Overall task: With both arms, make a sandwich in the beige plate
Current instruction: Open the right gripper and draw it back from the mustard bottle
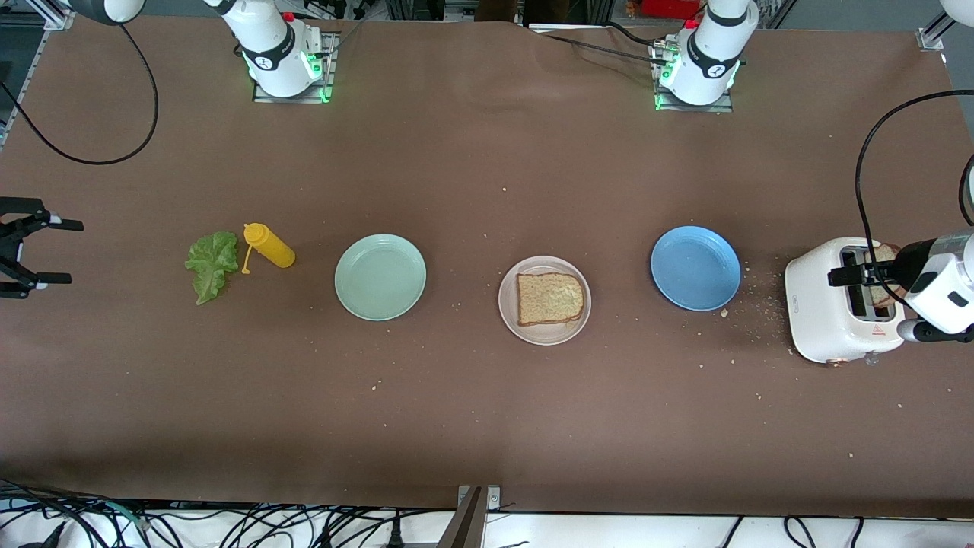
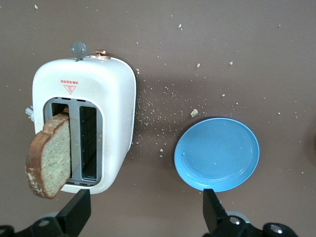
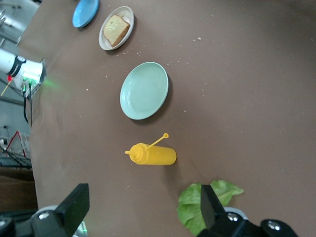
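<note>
Fingers [image 2: 79, 210] of both grippers spread; one brown toast slice [image 1: 550, 298] on beige plate [image 1: 508, 304].

1. A big brown table [image 1: 487, 426] held everything.
2. A pale beige plate [image 1: 509, 312] sat near the middle of the table.
3. A mint-green plate [image 1: 380, 276] sat at about 9 o'clock from the beige plate, toward the right arm's end.
4. A yellow squeeze bottle [image 1: 268, 245] stood upright at 9 o'clock from the green plate.
5. A green lettuce leaf [image 1: 211, 264] lay flat just beside the bottle, at its 8 o'clock.
6. A blue plate [image 1: 695, 267] sat at about 3 o'clock from the beige plate.
7. A white toaster [image 1: 822, 312] stood at 3 o'clock from the blue plate.
8. Little crumbs [image 1: 761, 293] were spread between the blue plate and the toaster.
</note>
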